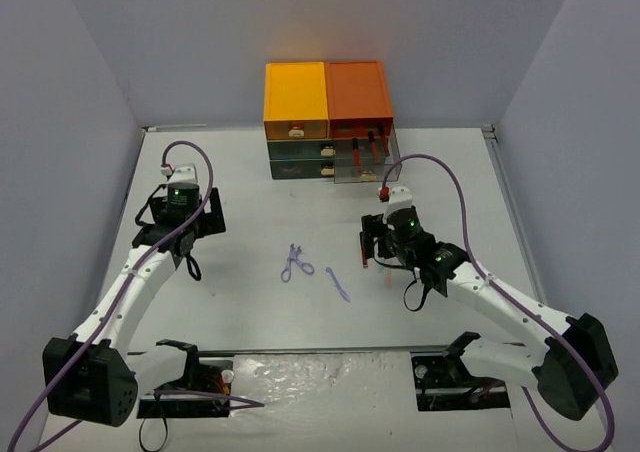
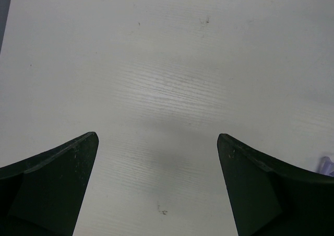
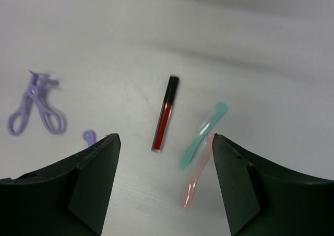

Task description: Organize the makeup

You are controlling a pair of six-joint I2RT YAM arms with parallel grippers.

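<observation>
On the white worktop (image 1: 250,202) under the right tool (image 3: 164,138), fingers apart and gripping nothing, red-black tube (image 3: 164,116) lying flat, mint stick (image 3: 202,134) and pink stick (image 3: 195,178) close alongside, purple curler (image 3: 35,106) and purple stick (image 3: 89,137) on its other side, left tool (image 2: 157,136) spread wide above the worktop

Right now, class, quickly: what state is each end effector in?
Left end effector: open, holding nothing.
Right end effector: open, holding nothing; red tube lies below it.
</observation>
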